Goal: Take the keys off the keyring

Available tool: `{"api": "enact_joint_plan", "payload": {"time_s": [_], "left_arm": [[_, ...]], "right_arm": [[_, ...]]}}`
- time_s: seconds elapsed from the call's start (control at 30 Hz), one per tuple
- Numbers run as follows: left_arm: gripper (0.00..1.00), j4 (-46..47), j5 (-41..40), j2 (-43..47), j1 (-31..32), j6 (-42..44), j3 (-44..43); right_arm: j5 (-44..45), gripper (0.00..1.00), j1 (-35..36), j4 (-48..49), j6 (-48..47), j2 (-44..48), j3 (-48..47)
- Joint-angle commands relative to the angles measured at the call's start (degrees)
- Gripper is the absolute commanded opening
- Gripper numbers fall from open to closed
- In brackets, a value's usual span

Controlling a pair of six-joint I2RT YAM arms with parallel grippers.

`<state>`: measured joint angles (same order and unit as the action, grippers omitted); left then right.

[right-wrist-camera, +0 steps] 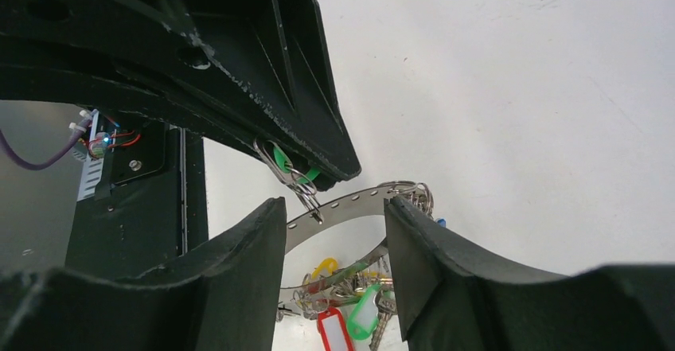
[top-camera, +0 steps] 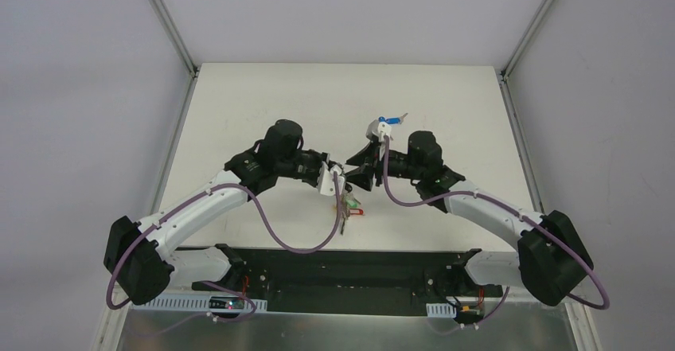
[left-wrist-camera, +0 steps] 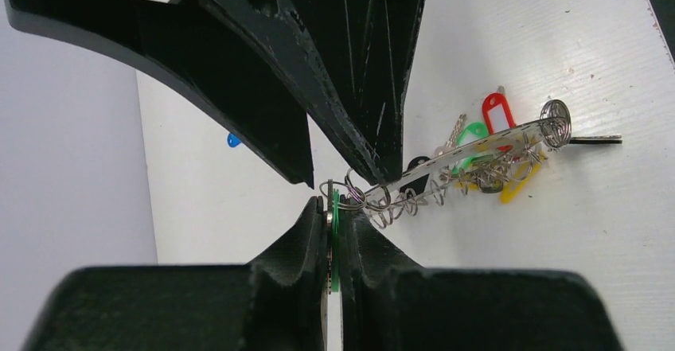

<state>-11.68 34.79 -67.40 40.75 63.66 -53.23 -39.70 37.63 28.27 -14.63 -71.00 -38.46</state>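
Observation:
The keyring [left-wrist-camera: 477, 146] is a thin perforated metal hoop, also seen in the right wrist view [right-wrist-camera: 350, 202]. Keys with red [left-wrist-camera: 498, 116], green [left-wrist-camera: 474, 133] and yellow [left-wrist-camera: 517, 185] tags hang from it on small rings. They show in the top view [top-camera: 348, 208] just above the table. My left gripper [left-wrist-camera: 334, 204] is shut on a green-headed key [left-wrist-camera: 335, 239] that a small ring links to the hoop's near end. My right gripper [right-wrist-camera: 334, 208] is open, a finger on either side of the hoop. Both grippers meet at mid-table, left [top-camera: 338, 177] and right [top-camera: 356, 172].
A loose blue-headed key [top-camera: 390, 119] lies on the white table [top-camera: 263, 96] beyond the right wrist, and shows as a blue spot in the left wrist view [left-wrist-camera: 233, 139]. The black base rail [top-camera: 350, 259] runs along the near edge. Grey walls enclose the table.

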Motion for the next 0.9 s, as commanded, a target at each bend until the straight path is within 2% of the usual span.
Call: {"api": "enact_joint_plan", "payload": {"time_s": [0.0, 0.13, 0.27, 0.5, 0.73, 0.87], "left_arm": [[0.0, 3.29, 5.29, 0.57, -1.01, -0.43, -2.52], [0.0, 3.35, 6.1, 0.6, -1.33, -0.72, -2.78], [0.0, 3.49, 6.43, 0.34, -1.46, -0.82, -2.79], [0.0, 4.28, 6.56, 0.52, -1.71, -1.27, -2.7], [0.0, 4.63, 6.25, 1.57, -2.17, -1.33, -2.34], [0.0, 4.75, 6.13, 1.82, -2.12, -1.34, -2.06]], "right_arm": [[-5.27, 0.54, -0.18, 4.13, -1.19, -1.87, -3.4], [-7.11, 0.53, -0.16, 5.83, -0.04, -2.89, -3.81], [-8.42, 0.42, -0.12, 6.36, 1.1, -3.27, -4.21], [-9.33, 0.0, -0.26, 4.28, 2.74, -2.53, -4.59], [-5.64, 0.0, -2.29, 4.17, 6.44, 1.93, -1.62], [-6.42, 0.0, -4.27, 7.38, 12.41, 2.86, -0.82]]}}
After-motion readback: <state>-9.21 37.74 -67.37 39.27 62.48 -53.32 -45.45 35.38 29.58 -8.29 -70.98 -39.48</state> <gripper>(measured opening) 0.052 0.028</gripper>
